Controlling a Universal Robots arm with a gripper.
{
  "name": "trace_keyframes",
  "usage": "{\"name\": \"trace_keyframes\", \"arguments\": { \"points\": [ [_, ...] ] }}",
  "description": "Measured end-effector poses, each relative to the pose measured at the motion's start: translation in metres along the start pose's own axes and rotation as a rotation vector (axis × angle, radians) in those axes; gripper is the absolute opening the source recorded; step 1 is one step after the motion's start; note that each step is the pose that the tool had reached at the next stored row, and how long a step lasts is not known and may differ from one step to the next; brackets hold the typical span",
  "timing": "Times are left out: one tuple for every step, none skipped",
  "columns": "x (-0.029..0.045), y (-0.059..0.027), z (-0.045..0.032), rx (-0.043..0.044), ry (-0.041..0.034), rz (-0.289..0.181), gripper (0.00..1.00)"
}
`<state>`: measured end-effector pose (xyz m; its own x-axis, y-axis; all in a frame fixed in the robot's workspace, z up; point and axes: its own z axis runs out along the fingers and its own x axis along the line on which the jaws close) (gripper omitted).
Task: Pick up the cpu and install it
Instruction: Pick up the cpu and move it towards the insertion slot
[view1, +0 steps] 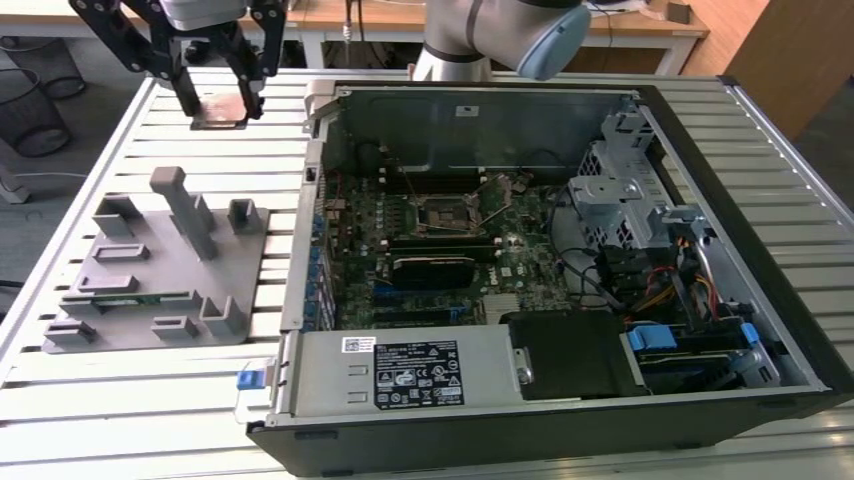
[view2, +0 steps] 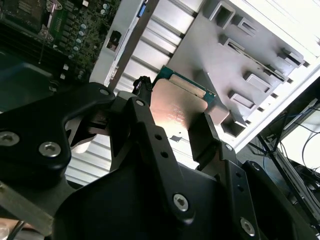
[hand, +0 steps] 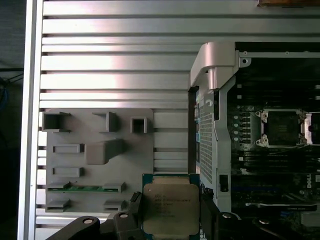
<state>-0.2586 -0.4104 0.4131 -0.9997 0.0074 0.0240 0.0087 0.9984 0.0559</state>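
- The jaws grip the cpu (view1: 222, 108) by two opposite edges, one black finger (view2: 202, 135) on each side.
- In both wrist views the cpu (view2: 177, 107) (hand: 170, 207) shows its silver top with a thin green rim.
- It hangs clear of the slatted tabletop (view1: 274, 160), to the exterior view's left of the open computer case (view1: 534, 445).
- A gray holder (view1: 160, 300) lies on the tabletop apart from the cpu, with a green memory stick (view1: 127, 298) in one slot.
- Inside the case, the motherboard socket (view1: 441, 213) sits well apart from the cpu.
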Motion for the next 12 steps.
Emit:
{"name": "trace_keyframes", "arguments": {
  "points": [
    [-0.0011, 0.0000, 0.0000, 0.0000, 0.0000, 0.000, 0.54],
    [-0.0022, 0.0000, 0.0000, 0.0000, 0.0000, 0.000, 0.54],
    [-0.0032, 0.0000, 0.0000, 0.0000, 0.0000, 0.000, 0.54],
    [-0.0043, 0.0000, 0.0000, 0.0000, 0.0000, 0.000, 0.54],
    [-0.0055, 0.0000, 0.0000, 0.0000, 0.0000, 0.000, 0.54],
    [-0.0066, 0.0000, 0.0000, 0.0000, -0.0001, 0.000, 0.54],
    [-0.0077, 0.0000, 0.0000, 0.0000, 0.0000, 0.000, 0.54],
    [-0.0088, 0.0001, 0.0000, 0.0000, 0.0000, 0.000, 0.54],
    [-0.0100, 0.0001, 0.0000, 0.0000, 0.0000, 0.000, 0.54],
    [-0.0111, 0.0001, 0.0000, 0.0000, -0.0001, 0.000, 0.54],
    [-0.0122, 0.0001, 0.0000, 0.0000, -0.0001, 0.000, 0.54],
    [-0.0135, 0.0001, 0.0000, 0.0000, 0.0000, 0.000, 0.54]
  ]
}}
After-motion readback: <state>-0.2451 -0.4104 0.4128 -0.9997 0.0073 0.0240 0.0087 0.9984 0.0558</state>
